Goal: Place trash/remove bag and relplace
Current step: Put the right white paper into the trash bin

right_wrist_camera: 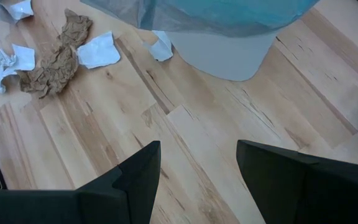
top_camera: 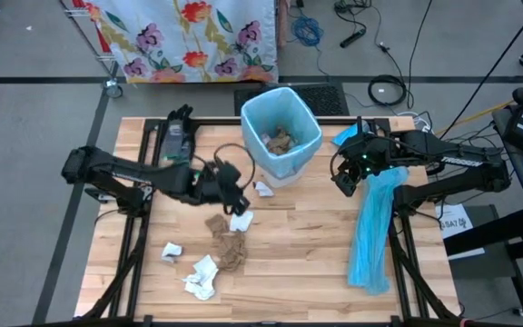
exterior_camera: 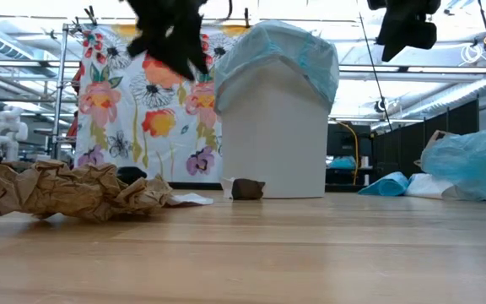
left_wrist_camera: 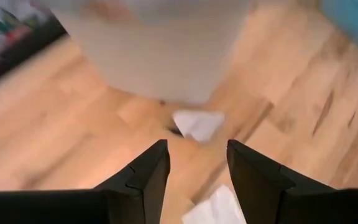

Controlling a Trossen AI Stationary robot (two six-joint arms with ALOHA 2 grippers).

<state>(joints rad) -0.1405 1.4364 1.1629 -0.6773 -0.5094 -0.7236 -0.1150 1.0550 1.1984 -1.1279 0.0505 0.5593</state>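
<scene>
At seven o'clock from the bin (top_camera: 281, 130), left gripper (top_camera: 231, 187) released, empty; risk: descending askew nudges white wad (top_camera: 263, 189) away.

Wooden table (top_camera: 316, 263) bearing a white bin (top_camera: 281, 134) lined with a blue bag, just ahead of the left fingers (left_wrist_camera: 148, 177). White tissue wads (top_camera: 201, 277) and crumpled brown paper (top_camera: 227, 241) lie below those fingers; a long blue plastic strip (top_camera: 372, 232) lies to the right of the right fingers (right_wrist_camera: 135, 174).

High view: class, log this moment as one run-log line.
left hand: open, empty, above tissue | right hand: open, beside bin | trash in bin: some | table: wads remain
</scene>
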